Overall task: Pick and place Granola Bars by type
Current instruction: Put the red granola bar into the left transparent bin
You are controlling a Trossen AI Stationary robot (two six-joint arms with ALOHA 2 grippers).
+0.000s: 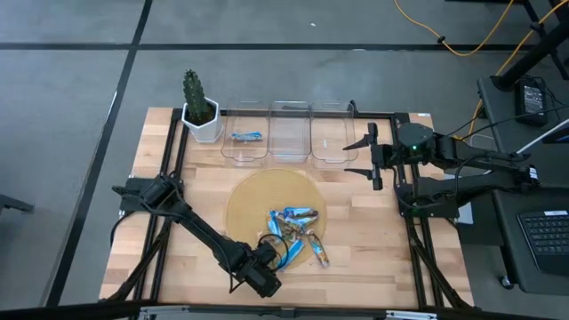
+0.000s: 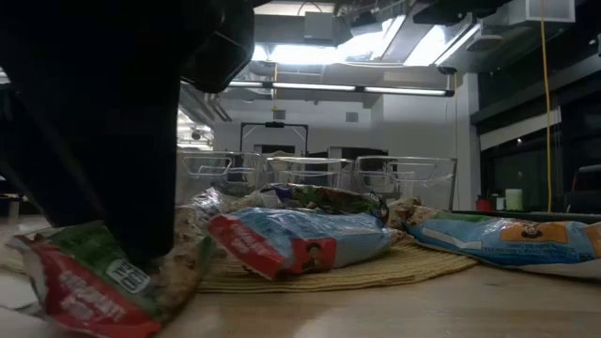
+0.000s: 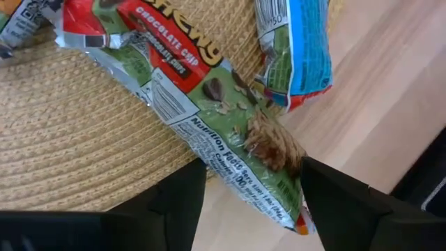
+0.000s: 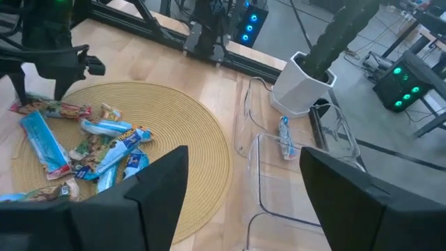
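Note:
Several granola bars lie heaped on a round woven mat: blue ones, blue-and-silver ones, and green-and-red ones. My left gripper is low at the mat's near edge. It is open, and its fingers stand on either side of one end of a green-and-red chewy bar, which lies half on the mat and half on the wood. In the low view that bar lies under the dark gripper. My right gripper hangs open above the table's right side, near the bins. One blue bar lies in the left bin. My left gripper comes down from above with its fingers across the green-and-red bar's near end. One finger stands right at the wrapper's edge. Whether it touches the wrapper, I cannot tell. The bar lies flat.
Three clear bins stand in a row at the far edge. A cactus in a white pot stands to their left. A black frame runs around the wooden table. Bare wood lies to the left and right of the mat.

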